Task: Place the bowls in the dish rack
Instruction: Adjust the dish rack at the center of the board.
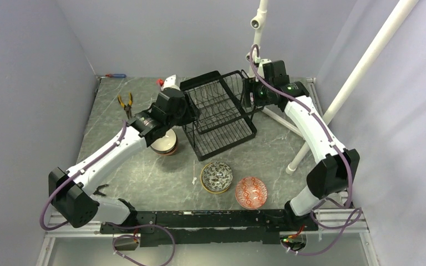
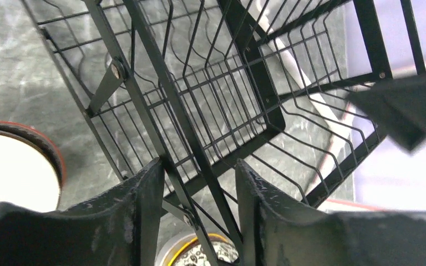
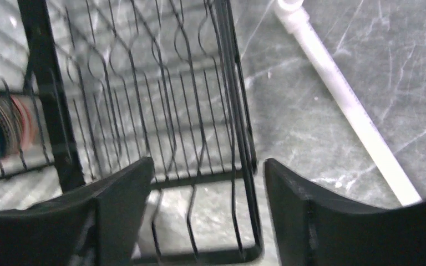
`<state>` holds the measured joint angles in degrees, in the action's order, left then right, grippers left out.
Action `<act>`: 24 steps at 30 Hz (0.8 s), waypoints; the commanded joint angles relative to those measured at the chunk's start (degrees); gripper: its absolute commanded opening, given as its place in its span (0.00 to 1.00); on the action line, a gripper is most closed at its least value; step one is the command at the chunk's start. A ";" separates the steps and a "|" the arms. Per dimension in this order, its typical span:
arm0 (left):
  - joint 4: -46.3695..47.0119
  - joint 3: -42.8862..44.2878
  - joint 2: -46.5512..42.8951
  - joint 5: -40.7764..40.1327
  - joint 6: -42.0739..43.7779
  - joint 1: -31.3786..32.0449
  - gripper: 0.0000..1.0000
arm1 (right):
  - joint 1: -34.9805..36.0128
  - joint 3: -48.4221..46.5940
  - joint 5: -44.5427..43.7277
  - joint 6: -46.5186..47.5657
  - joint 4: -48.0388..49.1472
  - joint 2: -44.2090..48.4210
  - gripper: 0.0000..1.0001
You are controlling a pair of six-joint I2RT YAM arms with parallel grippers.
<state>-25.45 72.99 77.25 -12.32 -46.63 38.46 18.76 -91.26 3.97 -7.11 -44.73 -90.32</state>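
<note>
The black wire dish rack (image 1: 219, 113) stands mid-table, with no bowl showing in it. Three bowls sit on the table: a brown one with a cream inside (image 1: 165, 143), a yellow-rimmed patterned one (image 1: 217, 177) and a red-patterned one (image 1: 250, 192). My left gripper (image 1: 187, 111) is at the rack's left side. In the left wrist view my left gripper (image 2: 198, 163) has the rack's crossed frame bars (image 2: 184, 138) between its jaws, nearer the left finger. My right gripper (image 1: 248, 95) is at the rack's far right. My right gripper (image 3: 207, 162) stands open astride the side wall (image 3: 230, 111).
Orange-handled pliers (image 1: 125, 102) lie left of the rack, and a blue-handled tool (image 1: 115, 75) lies at the back left. The white pipe stand (image 1: 360, 72) leans across the right side, its base pipe (image 3: 344, 100) close behind my right gripper. Walls enclose the table.
</note>
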 commanded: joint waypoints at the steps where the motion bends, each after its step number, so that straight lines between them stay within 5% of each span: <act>1: 6.84 2.02 -0.09 15.21 5.37 6.63 0.61 | 0.14 -4.69 -4.95 -3.16 8.50 -1.94 0.85; 3: 5.62 1.77 -0.85 13.28 5.58 6.63 0.77 | 0.14 -4.57 -6.83 -3.67 8.08 -0.79 0.98; 8: 1.37 1.59 -3.01 8.35 7.36 6.63 0.93 | -0.23 -2.00 -8.14 -4.68 8.75 4.26 1.00; 24: -10.19 -0.36 -11.53 -5.48 10.05 4.76 0.94 | -0.35 22.39 0.98 -13.47 13.56 29.88 1.00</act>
<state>-32.99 73.32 69.47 -12.03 -36.07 44.84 18.41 -73.91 1.54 -16.88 -34.39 -63.09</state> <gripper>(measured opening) 0.940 0.994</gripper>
